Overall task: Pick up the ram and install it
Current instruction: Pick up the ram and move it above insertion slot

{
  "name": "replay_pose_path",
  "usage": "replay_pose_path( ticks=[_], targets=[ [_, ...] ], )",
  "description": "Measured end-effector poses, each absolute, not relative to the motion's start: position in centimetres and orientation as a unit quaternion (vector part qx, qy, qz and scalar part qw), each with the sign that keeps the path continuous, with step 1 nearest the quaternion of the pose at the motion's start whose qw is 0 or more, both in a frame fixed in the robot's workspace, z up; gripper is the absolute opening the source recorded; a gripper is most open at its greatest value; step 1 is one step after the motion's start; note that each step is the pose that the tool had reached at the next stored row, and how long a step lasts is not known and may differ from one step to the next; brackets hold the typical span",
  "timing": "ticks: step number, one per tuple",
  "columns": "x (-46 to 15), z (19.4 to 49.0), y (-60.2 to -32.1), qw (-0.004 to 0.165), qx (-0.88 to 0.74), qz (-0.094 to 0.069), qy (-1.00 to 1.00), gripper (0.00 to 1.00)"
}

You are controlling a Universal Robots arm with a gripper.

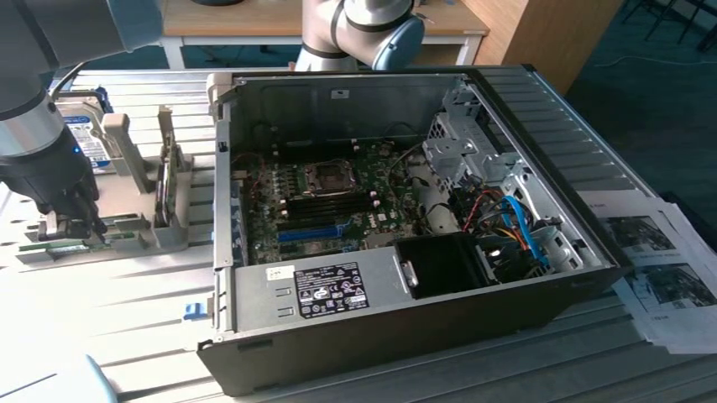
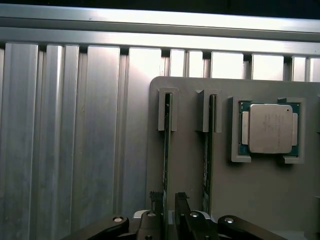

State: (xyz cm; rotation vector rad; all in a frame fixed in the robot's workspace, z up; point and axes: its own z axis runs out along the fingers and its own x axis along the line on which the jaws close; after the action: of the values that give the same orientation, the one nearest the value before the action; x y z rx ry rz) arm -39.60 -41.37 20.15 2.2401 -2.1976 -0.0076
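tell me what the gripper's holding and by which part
Cannot tell: the gripper sits around the middle of the ram, which stands in its tray slot.

Strong glare on slatted table (image 1: 112, 302); computer case (image 1: 336, 353) interior dim, shadowed

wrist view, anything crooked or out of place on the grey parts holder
Nothing stands out. The ram and the second stick stand straight in their slots on the grey holder, the processor sits square in its pocket, and the gripper is lined up over the ram.
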Motion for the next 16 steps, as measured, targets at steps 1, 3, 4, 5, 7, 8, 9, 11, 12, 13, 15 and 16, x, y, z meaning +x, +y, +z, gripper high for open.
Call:
replay_pose_path(
  ticks=[1,3,4,5,7,8,9,11,12,13,15,16],
  targets=[
    [-39.6,20.15,-41.38,0.002,0.714,-0.002,-0.7,0.24],
    [-39.6,20.15,-41.38,0.002,0.714,-0.002,-0.7,0.24],
    [-39.6,20.15,-41.38,0.002,0.714,-0.002,-0.7,0.24],
    [-39.6,20.15,-41.38,0.002,0.714,-0.002,-0.701,0.24],
    [-39.6,20.15,-41.38,0.002,0.714,-0.002,-0.701,0.24],
    [-39.6,20.15,-41.37,0.002,0.714,-0.002,-0.701,0.24],
    [-39.6,20.15,-41.38,0.002,0.714,-0.002,-0.701,0.24],
    [-39.6,20.15,-41.38,0.002,0.714,-0.002,-0.701,0.24],
    [-39.6,20.15,-41.38,0.002,0.714,-0.002,-0.701,0.24],
    [-39.6,20.15,-41.38,0.002,0.714,-0.002,-0.701,0.24],
    [-39.6,20.15,-41.38,0.002,0.714,-0.002,-0.701,0.24],
    [-39.6,20.15,-41.38,0.002,0.714,-0.002,-0.701,0.24]
  ],
)
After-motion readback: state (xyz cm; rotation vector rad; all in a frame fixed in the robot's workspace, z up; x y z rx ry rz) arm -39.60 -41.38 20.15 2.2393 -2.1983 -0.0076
